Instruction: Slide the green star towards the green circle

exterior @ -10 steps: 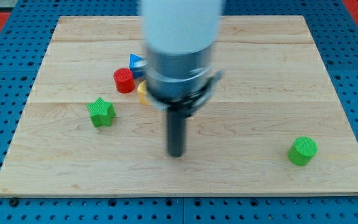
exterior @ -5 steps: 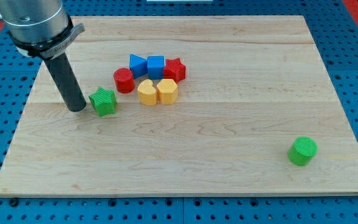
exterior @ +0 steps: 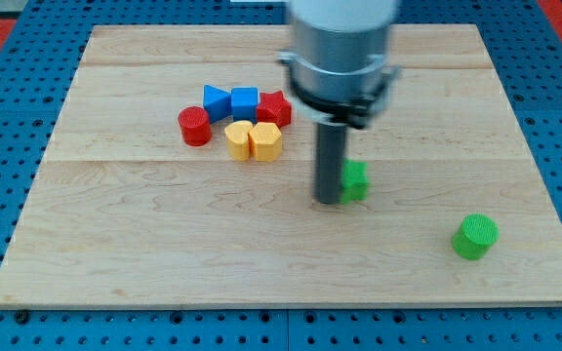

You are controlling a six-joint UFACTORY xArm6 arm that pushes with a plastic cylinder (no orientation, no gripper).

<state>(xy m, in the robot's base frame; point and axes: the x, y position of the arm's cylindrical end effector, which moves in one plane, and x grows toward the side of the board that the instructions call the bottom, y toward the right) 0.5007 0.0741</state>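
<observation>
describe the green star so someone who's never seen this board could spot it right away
On the pale wooden board, look right of centre, away from the red, blue and yellow cluster. The green star block sits against the right side of my tip, partly hidden by the dark rod. The only other green piece, the round green circle block, stands alone further right.

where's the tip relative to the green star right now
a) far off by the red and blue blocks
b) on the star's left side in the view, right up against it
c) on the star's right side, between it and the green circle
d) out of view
b: my tip sits at the view's left edge of the green star, partly covering it, while the green circle lies apart toward the lower right.
</observation>
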